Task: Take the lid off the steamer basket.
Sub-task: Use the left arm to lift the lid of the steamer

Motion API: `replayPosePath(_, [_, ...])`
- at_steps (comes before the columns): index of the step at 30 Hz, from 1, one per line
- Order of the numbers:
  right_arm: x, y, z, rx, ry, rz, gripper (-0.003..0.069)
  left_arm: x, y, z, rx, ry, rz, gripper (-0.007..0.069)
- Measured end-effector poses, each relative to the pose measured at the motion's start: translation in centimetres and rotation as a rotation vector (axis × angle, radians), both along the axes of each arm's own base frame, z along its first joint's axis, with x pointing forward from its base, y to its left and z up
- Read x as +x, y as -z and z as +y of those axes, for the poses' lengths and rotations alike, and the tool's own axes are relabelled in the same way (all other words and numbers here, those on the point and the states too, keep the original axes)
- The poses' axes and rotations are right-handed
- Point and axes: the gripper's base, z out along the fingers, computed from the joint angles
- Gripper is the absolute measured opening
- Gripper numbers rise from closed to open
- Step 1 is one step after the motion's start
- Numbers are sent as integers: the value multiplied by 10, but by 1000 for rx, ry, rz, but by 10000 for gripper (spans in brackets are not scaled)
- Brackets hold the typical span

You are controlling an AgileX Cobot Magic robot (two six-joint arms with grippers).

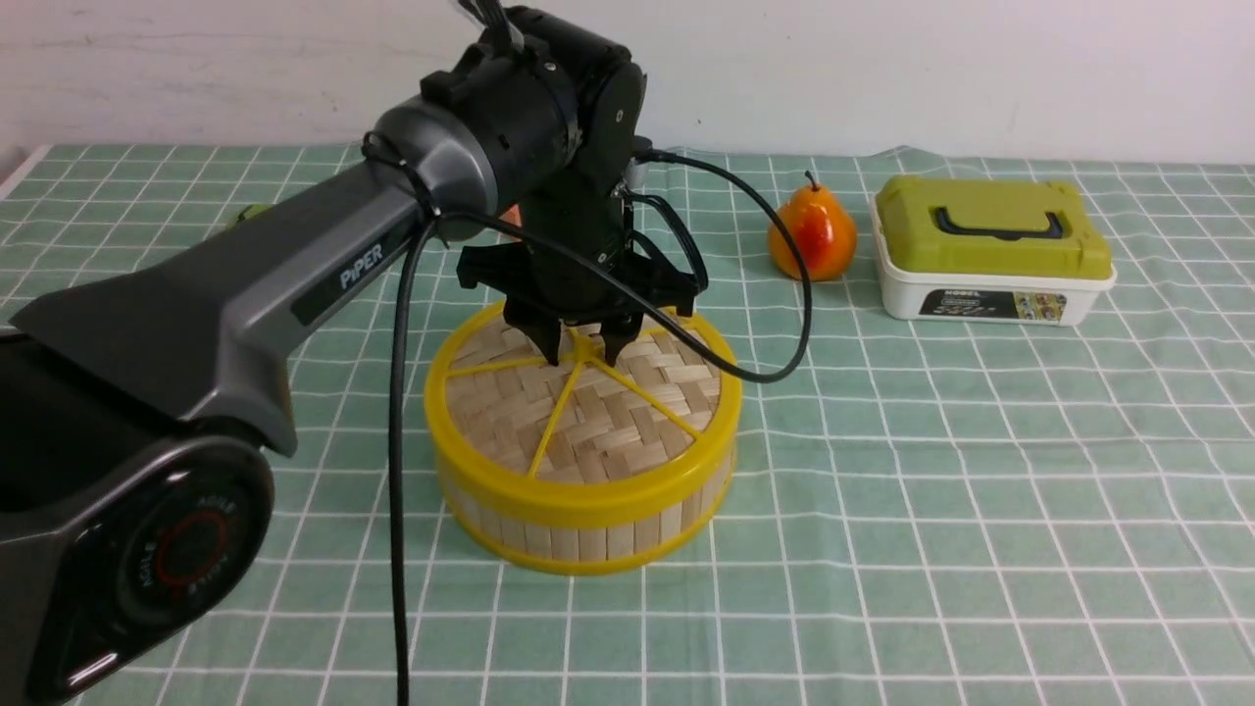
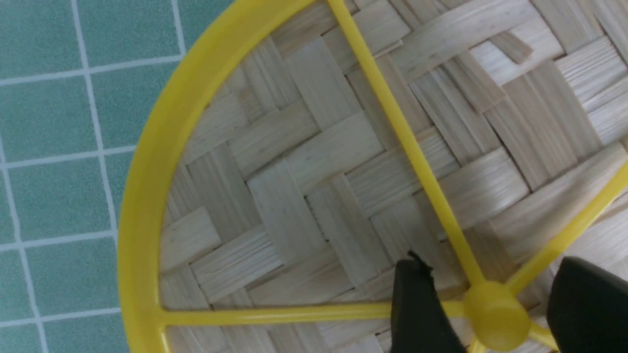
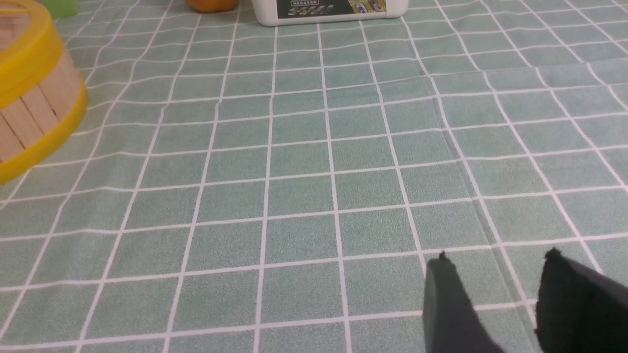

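Observation:
The steamer basket (image 1: 588, 534) stands on the checked cloth, its slat wall also showing in the right wrist view (image 3: 29, 113). The lid (image 1: 588, 412) rests flat on top of it, woven bamboo inside a yellow rim (image 2: 142, 196). My left gripper (image 1: 583, 351) points down over the lid's middle and is open. Its two black fingers stand on either side of the small yellow centre knob (image 2: 496, 314), with a gap on both sides (image 2: 490, 264). My right gripper (image 3: 497, 256) hovers open over bare cloth, well to the right of the basket, with nothing between its fingers.
An orange pear (image 1: 812, 235) stands behind and to the right of the basket. Beside it is a white box with an olive-green lid (image 1: 990, 250), whose base shows in the right wrist view (image 3: 333, 10). A black cable (image 1: 794, 324) loops off the left wrist.

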Motion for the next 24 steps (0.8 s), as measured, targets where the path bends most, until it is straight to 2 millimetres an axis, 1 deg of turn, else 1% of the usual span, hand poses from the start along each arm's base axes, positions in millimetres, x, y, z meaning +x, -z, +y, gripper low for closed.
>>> replayPosePath(5, [0,0,0,0,0,0,241,0,0,0,-2,-1,-1,333])
replayPosePath(10, [0,0,0,0,0,0,241,1,0,0,-6,0,-9,221])
replayPosePath(14, [0,0,0,0,0,0,241,1,-1,-1,-7,1,-11,162])
replayPosePath(24, [0,0,0,0,0,0,241,1,-1,-1,-9,1,-14,152])
